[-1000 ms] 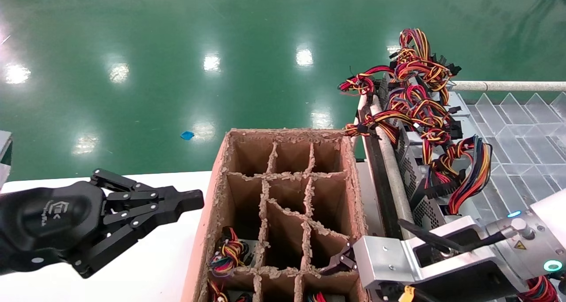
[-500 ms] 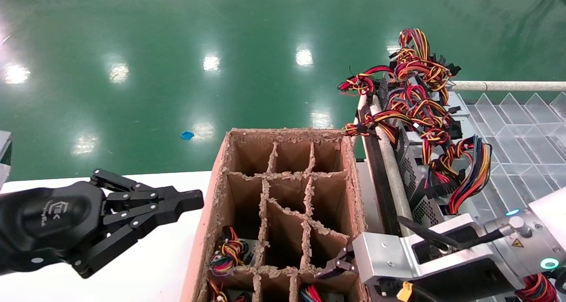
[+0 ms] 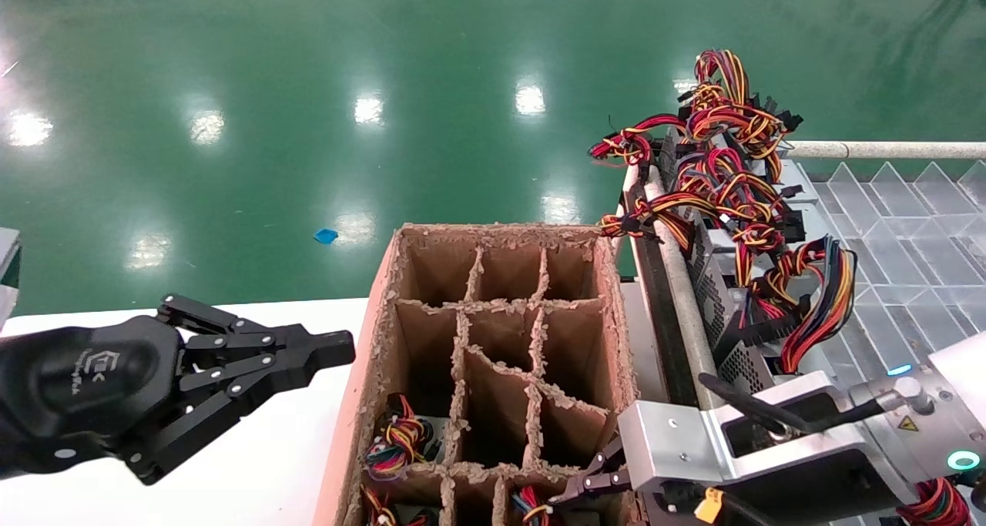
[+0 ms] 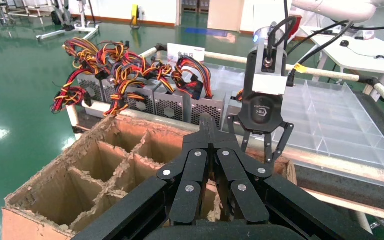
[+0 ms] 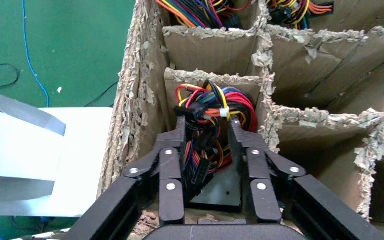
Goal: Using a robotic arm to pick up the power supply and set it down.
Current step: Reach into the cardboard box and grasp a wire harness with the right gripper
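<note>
Head view: the left gripper [image 3: 327,350] sits at the lower left over the white table [image 3: 254,464], fingers pressed together, beside the cardboard divider box [image 3: 370,341]. The right gripper [image 3: 589,484] reaches into the box's lower right corner.

Left wrist view: the right gripper [image 4: 260,145] hangs right of centre, fingers spread.

Right wrist view: the fingers [image 5: 172,165] straddle the power supply [image 5: 225,187] and its wire bundle [image 5: 212,107] inside a compartment, not clamped.
</note>
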